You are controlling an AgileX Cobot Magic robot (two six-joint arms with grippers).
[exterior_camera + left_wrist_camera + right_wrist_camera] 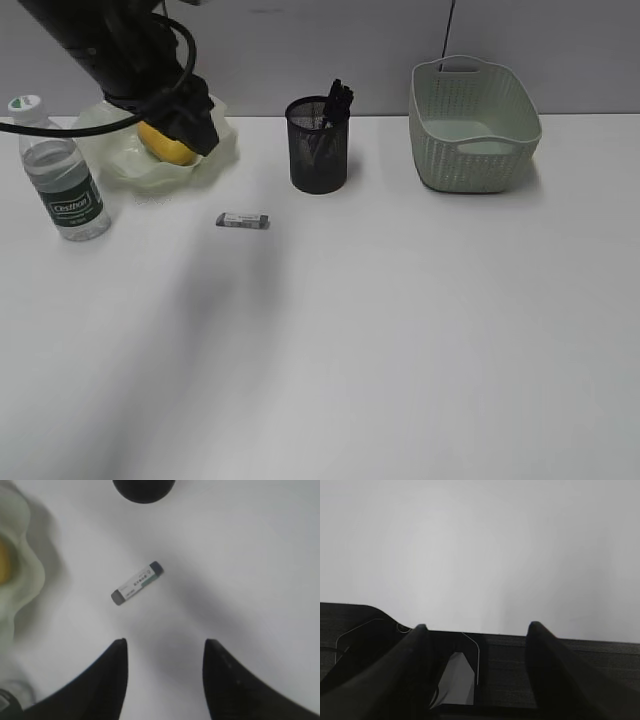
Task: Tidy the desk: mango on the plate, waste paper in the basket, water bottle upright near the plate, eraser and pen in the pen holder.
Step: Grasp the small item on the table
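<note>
White desk (pixel 400 330) under grey wall (pixel 300 40), eraser (pixel 137 582) on it; both arms' jaws apart, empty.

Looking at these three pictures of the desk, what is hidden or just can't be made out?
- Mango: exterior view, mostly covered by the left arm; left wrist view, cut off at the edge.
- Waste paper: not visible; the basket wall hides its floor.
- Pen holder: contents just a dark tangle behind the mesh.
- Eraser: label print too small.
- Right claw: shows only its fingers, a dark surface and blank white.
</note>
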